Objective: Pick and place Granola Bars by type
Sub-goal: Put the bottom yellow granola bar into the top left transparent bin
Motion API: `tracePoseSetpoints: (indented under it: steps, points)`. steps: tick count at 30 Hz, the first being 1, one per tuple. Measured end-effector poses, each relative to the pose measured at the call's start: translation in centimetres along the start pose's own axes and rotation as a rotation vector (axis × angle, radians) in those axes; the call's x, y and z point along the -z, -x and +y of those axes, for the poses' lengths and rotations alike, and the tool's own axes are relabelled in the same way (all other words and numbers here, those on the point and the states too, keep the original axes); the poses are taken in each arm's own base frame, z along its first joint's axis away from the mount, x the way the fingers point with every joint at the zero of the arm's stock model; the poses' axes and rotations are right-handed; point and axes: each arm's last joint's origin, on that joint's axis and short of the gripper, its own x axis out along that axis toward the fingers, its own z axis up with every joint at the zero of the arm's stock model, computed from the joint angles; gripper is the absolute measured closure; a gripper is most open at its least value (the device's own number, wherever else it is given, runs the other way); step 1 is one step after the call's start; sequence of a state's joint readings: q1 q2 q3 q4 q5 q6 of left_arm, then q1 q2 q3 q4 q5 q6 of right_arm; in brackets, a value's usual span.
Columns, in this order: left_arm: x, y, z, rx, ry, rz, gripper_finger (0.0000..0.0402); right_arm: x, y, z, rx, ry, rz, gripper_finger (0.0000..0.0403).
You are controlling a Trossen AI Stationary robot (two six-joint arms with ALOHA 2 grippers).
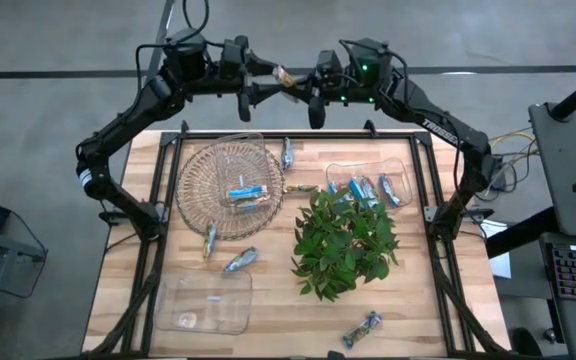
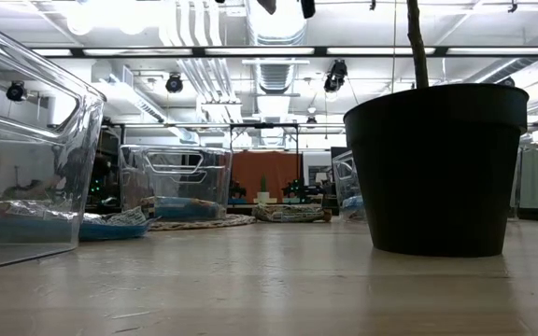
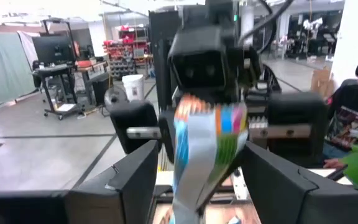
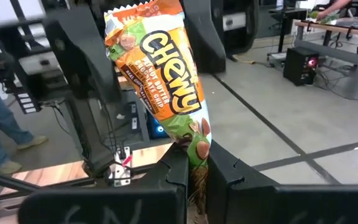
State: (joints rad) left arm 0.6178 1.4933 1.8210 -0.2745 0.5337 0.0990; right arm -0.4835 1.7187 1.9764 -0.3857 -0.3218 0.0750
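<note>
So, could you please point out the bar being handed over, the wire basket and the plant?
Chewy granola bar (image 4: 166, 74): right wrist view, wrapper front.
Wire basket (image 1: 200, 172): high view, bare mesh.
Leafy plant (image 1: 346, 242): high view, middle of foliage.

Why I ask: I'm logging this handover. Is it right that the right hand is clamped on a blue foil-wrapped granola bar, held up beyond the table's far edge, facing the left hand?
Not quite: the wrapper colour is wrong. The right wrist view shows the right hand clamped on an orange-and-green "Chewy" granola bar, not blue. The rest stands: it is held up beyond the wooden table's far edge, facing the left hand.
</note>
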Motion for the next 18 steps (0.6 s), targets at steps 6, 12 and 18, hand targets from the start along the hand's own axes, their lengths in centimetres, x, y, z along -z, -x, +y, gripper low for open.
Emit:
tracePoseSetpoints:
  steps: [6,12,18]
  points:
    - [0.24,-0.13,0.01,0.017,0.035,0.003,0.0229,-0.23,-0.1,0.27,-0.005,0.01,-0.028,0.0392]
    - [0.23,-0.17,0.01,0.024,0.05,-0.002,0.032,-0.19,-0.18,0.54,-0.014,0.011,-0.025,0.0391]
    - [0.2,-0.18,0.01,0.023,0.067,-0.004,0.0378,-0.18,-0.18,0.54,-0.015,0.01,-0.024,0.036]
